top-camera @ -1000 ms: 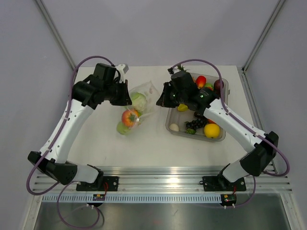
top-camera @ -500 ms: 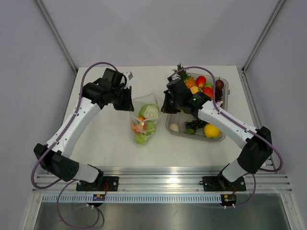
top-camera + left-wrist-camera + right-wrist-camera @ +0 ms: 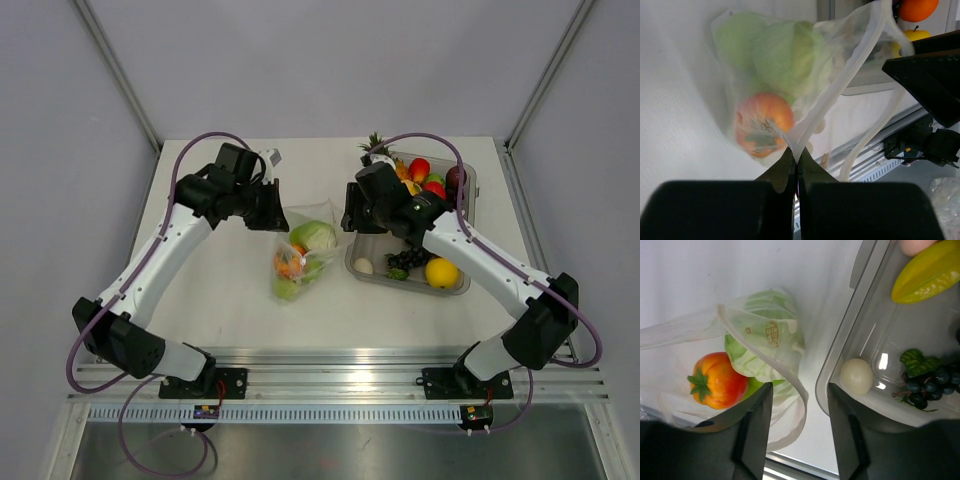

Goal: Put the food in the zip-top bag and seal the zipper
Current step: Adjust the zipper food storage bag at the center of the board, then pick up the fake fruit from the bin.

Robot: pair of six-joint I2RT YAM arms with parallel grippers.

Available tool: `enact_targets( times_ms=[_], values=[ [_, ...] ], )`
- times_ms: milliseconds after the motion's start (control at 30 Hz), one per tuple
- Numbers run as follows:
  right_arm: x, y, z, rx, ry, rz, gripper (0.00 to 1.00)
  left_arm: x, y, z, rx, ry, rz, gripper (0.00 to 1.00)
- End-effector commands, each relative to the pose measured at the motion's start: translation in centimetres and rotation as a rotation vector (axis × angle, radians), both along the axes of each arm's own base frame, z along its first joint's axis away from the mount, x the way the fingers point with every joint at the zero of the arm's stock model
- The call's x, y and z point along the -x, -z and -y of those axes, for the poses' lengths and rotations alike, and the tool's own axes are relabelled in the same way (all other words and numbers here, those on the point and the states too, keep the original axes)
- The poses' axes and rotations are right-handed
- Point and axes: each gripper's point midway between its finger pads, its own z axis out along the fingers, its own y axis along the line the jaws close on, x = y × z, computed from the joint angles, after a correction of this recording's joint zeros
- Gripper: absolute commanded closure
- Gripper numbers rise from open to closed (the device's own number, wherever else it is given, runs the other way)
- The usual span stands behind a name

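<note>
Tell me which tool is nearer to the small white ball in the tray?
Right. The right tool hovers open by the tray corner holding the white ball; the left tool is beyond the bag, pinching its edge.

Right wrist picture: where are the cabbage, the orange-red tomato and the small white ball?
cabbage (image 3: 764,340), right wrist view, middle of its pale leaves.
orange-red tomato (image 3: 722,385), right wrist view, its glossy body beside the green stalk.
small white ball (image 3: 856,376), right wrist view, centre of its round top.
</note>
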Motion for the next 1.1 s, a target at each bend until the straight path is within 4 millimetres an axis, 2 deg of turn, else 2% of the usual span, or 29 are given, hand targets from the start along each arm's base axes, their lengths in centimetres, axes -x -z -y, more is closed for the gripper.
enact_targets(
  times_ms=[0, 67, 100, 167, 200, 267, 367, 400, 467, 500, 600, 700, 800, 900, 1067],
  values=[
    [-0.2, -4.0, 1.5, -0.032, 0.043, 0.099, 0.43, -1.0, -1.5, 2.2, 0.123, 0.017, 0.045, 1.00],
    [-0.2, -4.8, 2.6, -0.027, 0.079, 0.121, 0.41, -1.0, -1.2, 2.6, 0.135, 0.014, 0.038, 1.00],
    [0.1, -5.8, 3.6, -0.027, 0.102, 0.146, 0.34, -1.1, -1.5, 3.0, 0.146, 0.012, 0.044, 1.00],
    [0.3, -6.9, 4.8, -0.037, 0.136, 0.172, 0.29, -1.2, -1.4, 3.3, 0.151, 0.009, 0.046, 1.00],
    [0.8, -7.6, 6.1, -0.036, 0.164, 0.194, 0.27, -1.3, -1.4, 3.4, 0.154, 0.006, 0.046, 1.00],
    [0.8, -7.6, 8.1, -0.031, 0.231, 0.197, 0.26, -1.4, -1.4, 3.4, 0.155, -0.004, 0.042, 1.00],
    [1.2, -4.1, 11.1, -0.022, 0.312, 0.104, 0.25, -1.6, -1.6, 3.5, 0.161, -0.009, 0.051, 1.00],
    [1.0, -1.6, 12.8, -0.025, 0.357, 0.029, 0.24, -1.7, -1.6, 3.5, 0.161, -0.011, 0.053, 1.00],
    [1.0, 0.9, 14.1, -0.041, 0.431, -0.043, 0.23, -1.9, -1.8, 3.5, 0.158, -0.014, 0.058, 1.00],
    [1.2, 3.1, 14.8, -0.025, 0.464, -0.097, 0.23, -2.1, -1.8, 3.6, 0.161, -0.015, 0.057, 1.00],
    [1.5, 6.3, 15.1, -0.027, 0.526, -0.184, 0.23, -2.2, -2.2, 4.0, 0.176, -0.006, 0.058, 1.00],
    [0.9, 8.7, 14.5, -0.059, 0.555, -0.224, 0.23, -2.3, -2.5, 4.3, 0.183, 0.001, 0.064, 1.00],
    [0.7, 10.1, 14.6, -0.079, 0.604, -0.256, 0.22, -2.4, -2.8, 4.6, 0.193, 0.012, 0.067, 1.00],
    [0.7, 12.5, 15.0, -0.071, 0.664, -0.311, 0.22, -2.4, -3.0, 4.9, 0.202, 0.022, 0.069, 1.00],
    [-0.2, 14.6, 15.5, -0.090, 0.735, -0.337, 0.21, -2.4, -3.1, 5.3, 0.213, 0.036, 0.066, 1.00]
  ],
)
